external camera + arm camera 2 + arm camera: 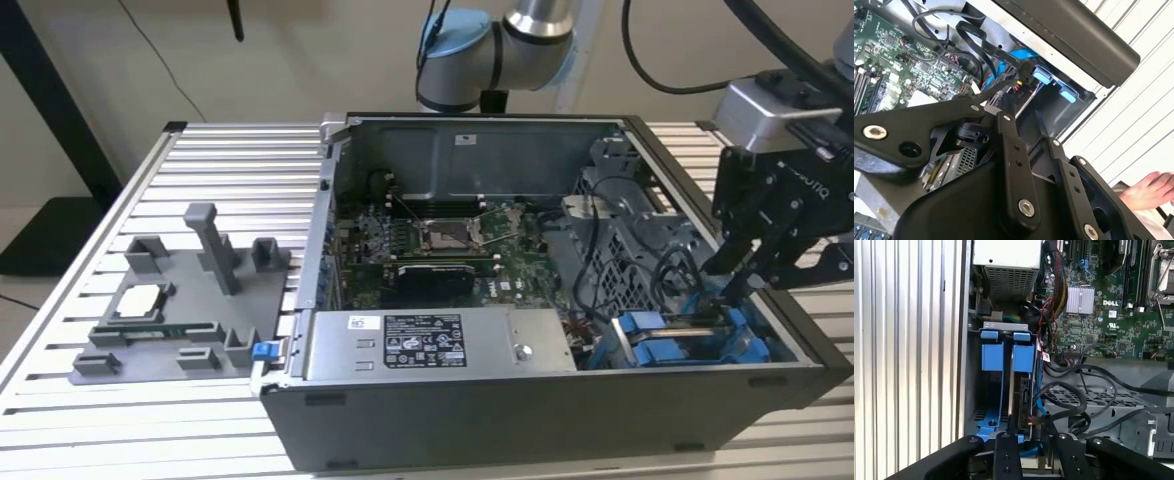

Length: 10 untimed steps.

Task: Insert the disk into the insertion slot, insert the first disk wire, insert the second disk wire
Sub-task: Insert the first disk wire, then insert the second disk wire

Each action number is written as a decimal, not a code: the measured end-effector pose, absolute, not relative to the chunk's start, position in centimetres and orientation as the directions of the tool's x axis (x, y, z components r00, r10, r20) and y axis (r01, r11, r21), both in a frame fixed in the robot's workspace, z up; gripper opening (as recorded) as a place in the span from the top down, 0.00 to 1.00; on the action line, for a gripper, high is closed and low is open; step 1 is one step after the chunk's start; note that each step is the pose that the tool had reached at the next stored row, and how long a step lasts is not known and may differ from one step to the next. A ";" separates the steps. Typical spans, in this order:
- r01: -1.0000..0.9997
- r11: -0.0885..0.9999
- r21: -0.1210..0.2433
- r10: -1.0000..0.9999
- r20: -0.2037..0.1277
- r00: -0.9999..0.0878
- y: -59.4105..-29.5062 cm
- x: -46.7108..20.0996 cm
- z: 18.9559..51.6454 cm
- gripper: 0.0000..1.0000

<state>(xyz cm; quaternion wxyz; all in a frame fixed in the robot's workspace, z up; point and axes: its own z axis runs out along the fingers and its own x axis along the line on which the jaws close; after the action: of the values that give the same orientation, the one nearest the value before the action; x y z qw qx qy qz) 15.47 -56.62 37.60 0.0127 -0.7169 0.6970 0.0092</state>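
Here, gripper (735,289) angled downward, at the insertion slot (694,322) edge.

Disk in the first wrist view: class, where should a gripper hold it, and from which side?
Probably by its blue carrier frame, pinched across the thin width. The disk stands on edge in the insertion slot, so only that narrow edge faces the open side of the case; come from there, clear of the wires.

Robotics lab bench: slotted aluminium table (240,150), open computer case (534,425), robot arm (514,45).
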 end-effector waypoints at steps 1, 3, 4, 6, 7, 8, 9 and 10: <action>-1.000 -0.028 -0.005 -0.999 -0.031 0.028 -56.6 15.5 37.7 0.00; -1.000 -0.028 -0.005 -0.999 -0.031 0.028 -56.6 15.5 38.1 0.00; -1.000 -0.028 -0.005 -0.999 -0.031 0.028 -56.6 15.5 38.2 0.00; -1.000 -0.028 -0.005 -0.999 -0.031 0.028 -56.6 15.5 38.4 0.00; -1.000 -0.028 -0.005 -0.999 -0.031 0.028 -56.6 15.5 38.4 0.00; -1.000 -0.028 -0.005 -0.999 -0.031 0.028 -56.6 15.5 38.5 0.00; -1.000 -0.028 -0.005 -0.999 -0.031 0.028 -56.6 15.5 38.5 0.00; -1.000 -0.028 -0.005 -0.999 -0.031 0.028 -56.6 15.5 38.5 0.00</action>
<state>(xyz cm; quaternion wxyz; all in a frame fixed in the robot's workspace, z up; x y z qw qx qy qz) 15.46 -56.62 38.47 0.0128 -0.7168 0.6971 0.0093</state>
